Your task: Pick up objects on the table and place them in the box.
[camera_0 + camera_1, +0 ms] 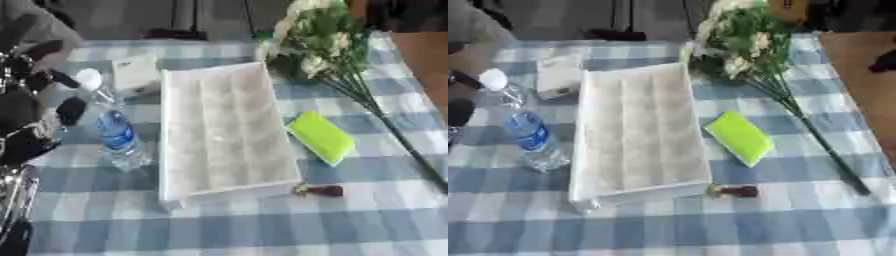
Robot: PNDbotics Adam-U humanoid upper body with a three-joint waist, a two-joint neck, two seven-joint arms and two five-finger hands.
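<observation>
Left eye view: the box lies mid-table, flowers at its far right corner, their tops cut off. A bottle lies left, beside the left hand, fingers indistinct. Sponge and a small dark thing sit right.

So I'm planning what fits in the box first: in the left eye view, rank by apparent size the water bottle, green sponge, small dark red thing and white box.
1. White box
2. Water bottle
3. Green sponge
4. Small dark red thing
</observation>
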